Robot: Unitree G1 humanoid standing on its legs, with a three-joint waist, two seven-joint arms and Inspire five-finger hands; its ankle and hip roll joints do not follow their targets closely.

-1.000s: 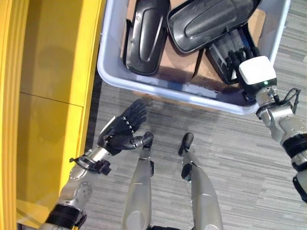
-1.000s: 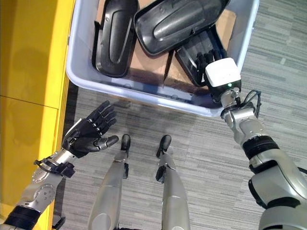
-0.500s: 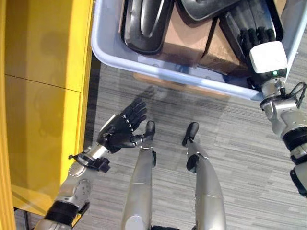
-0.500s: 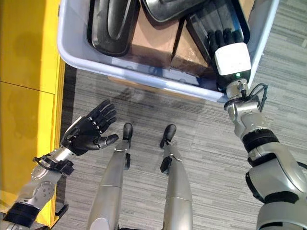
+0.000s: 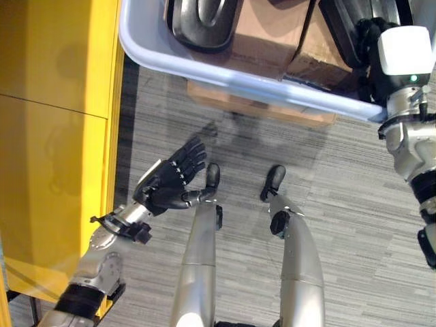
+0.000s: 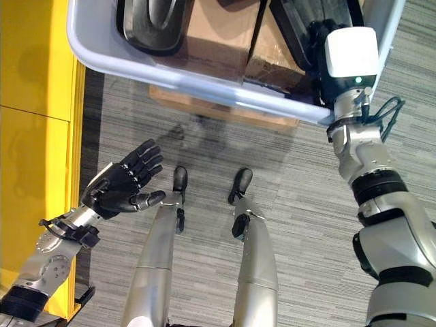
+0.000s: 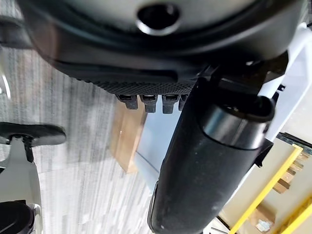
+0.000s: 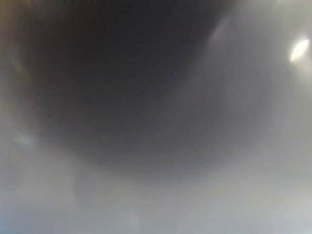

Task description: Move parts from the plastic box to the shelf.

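The pale plastic box [image 5: 238, 80] stands on a cardboard box ahead. Black moulded parts lie in it on brown cardboard [image 5: 269, 30]: one long shell [image 5: 204, 19] at the left and a ribbed part [image 6: 298, 27] by the right corner. My right hand [image 6: 351, 53], with its white cover, reaches over the near wall onto that ribbed part; its grasp is hidden. My left hand [image 5: 170, 185] hovers above the floor, palm inward and open, holding nothing. Its thumb [image 7: 209, 161] stands out in the left wrist view. The yellow shelf [image 5: 48, 136] runs along the left.
Grey striped carpet [image 5: 340, 177] spreads between the box and me. More cardboard [image 5: 225, 97] shows beneath the box's near wall. The shelf's edge [image 6: 78, 109] lies close to the box's left corner.
The whole picture has shifted, so the box now sits higher in view. My right hand stays at the ribbed part in the box's right corner. My left hand has barely moved.
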